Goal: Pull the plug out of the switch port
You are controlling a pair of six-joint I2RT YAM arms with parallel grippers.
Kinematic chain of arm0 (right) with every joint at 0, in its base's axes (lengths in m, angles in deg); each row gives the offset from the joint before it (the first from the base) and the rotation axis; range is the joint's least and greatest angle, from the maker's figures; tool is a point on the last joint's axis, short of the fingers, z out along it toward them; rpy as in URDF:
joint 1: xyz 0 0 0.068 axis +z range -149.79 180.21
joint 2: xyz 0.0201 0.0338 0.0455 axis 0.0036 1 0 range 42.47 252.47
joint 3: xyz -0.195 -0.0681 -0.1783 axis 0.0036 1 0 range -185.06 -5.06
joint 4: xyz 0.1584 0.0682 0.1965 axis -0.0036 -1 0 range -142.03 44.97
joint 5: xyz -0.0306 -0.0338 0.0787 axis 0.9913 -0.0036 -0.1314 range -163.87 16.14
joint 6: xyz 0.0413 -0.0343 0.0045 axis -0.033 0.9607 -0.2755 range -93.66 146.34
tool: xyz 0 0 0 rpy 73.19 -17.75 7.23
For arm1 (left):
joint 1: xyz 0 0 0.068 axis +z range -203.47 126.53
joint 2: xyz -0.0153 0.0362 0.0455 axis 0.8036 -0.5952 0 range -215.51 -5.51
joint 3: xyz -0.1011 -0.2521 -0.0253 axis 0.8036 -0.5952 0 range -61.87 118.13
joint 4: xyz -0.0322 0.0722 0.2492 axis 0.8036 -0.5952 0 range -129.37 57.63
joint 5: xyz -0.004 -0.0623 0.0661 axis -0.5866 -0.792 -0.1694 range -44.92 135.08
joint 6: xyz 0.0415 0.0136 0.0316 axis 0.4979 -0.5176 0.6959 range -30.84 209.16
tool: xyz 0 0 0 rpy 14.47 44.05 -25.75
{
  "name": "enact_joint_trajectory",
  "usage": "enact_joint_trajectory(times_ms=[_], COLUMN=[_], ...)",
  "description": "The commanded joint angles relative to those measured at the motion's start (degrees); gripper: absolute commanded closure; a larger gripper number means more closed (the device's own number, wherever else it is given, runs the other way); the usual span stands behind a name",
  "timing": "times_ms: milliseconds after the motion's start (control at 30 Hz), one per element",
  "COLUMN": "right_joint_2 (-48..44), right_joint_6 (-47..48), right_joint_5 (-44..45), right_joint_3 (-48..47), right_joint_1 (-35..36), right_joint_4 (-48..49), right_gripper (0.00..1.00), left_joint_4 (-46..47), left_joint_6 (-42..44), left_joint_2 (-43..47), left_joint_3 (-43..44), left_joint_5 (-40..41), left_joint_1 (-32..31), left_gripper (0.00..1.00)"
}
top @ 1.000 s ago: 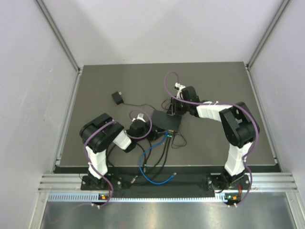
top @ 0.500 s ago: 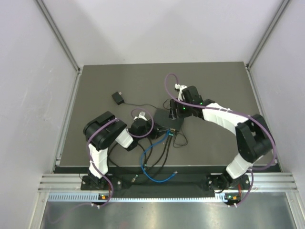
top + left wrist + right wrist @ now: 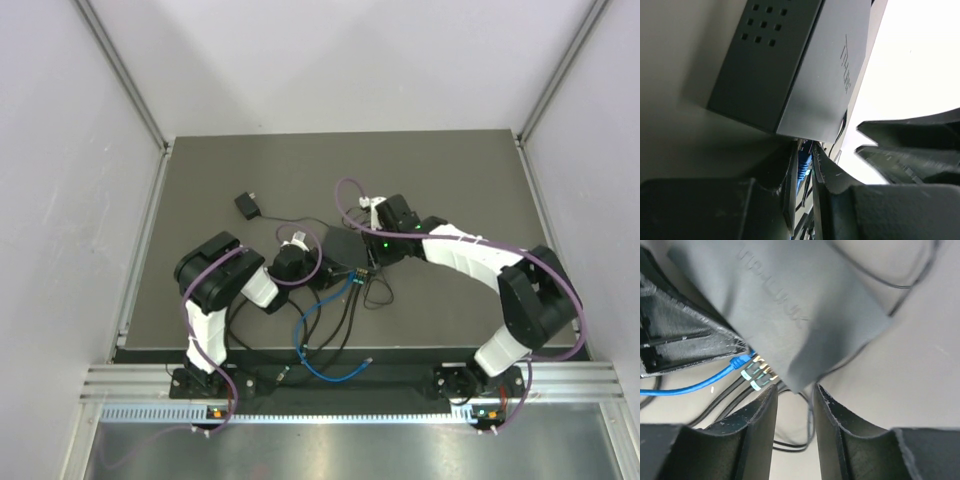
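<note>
The flat black switch (image 3: 345, 248) lies mid-table, with a blue plug (image 3: 804, 165) and several black plugs (image 3: 760, 375) in the ports of its near edge. My left gripper (image 3: 322, 274) is shut on the blue plug right at the switch's edge (image 3: 790, 65); the blue cable (image 3: 305, 335) trails toward the arms. My right gripper (image 3: 372, 260) is over the switch's near right corner (image 3: 805, 340), jaws a little apart, holding nothing. The blue plug (image 3: 740, 361) also shows in the right wrist view, beside my left fingers (image 3: 680, 340).
A small black adapter block (image 3: 246, 204) lies at the far left with a thin wire running to the switch. Black and blue cables (image 3: 335, 355) loop over the table's near edge. Grey walls close in both sides.
My right gripper has moved from the switch's far right side toward me and slightly right, onto its near right corner. My left gripper stays at the near edge.
</note>
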Motion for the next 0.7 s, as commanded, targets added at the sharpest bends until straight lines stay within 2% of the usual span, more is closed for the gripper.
enact_joint_trajectory(times_ms=[0, 133, 200, 400, 500, 667], right_joint_2=[1.36, 3.83, 3.65, 5.67, 7.69, 10.24], right_joint_6=[3.16, 1.16, -0.26, -3.60, -6.94, -13.61], right_joint_5=[5.69, 9.57, 10.46, 11.95, 11.95, 16.08], right_joint_3=[-0.73, -1.52, -1.26, -0.56, -0.56, -1.70], right_joint_1=[4.97, 9.19, 9.20, 9.20, 9.20, 9.11], right_joint_4=[0.96, 2.45, 3.16, 5.09, 5.71, 3.60], right_gripper=[0.64, 0.65, 0.69, 0.72, 0.80, 0.82], left_joint_4=[-8.93, -9.98, -10.16, -11.65, -12.27, -12.36], left_joint_6=[3.42, 3.33, 3.24, 3.51, 3.68, 3.25], left_joint_2=[-3.39, -3.84, -3.84, -2.70, -2.17, -1.47], left_joint_3=[-0.05, 0.21, 0.04, 0.30, 0.21, -0.31], left_joint_5=[3.16, 2.72, 2.37, 2.72, 2.80, 2.63], left_joint_1=[1.64, 2.08, 2.17, 2.17, 2.17, 2.17], left_gripper=[1.00, 1.00, 1.00, 1.00, 1.00, 1.00])
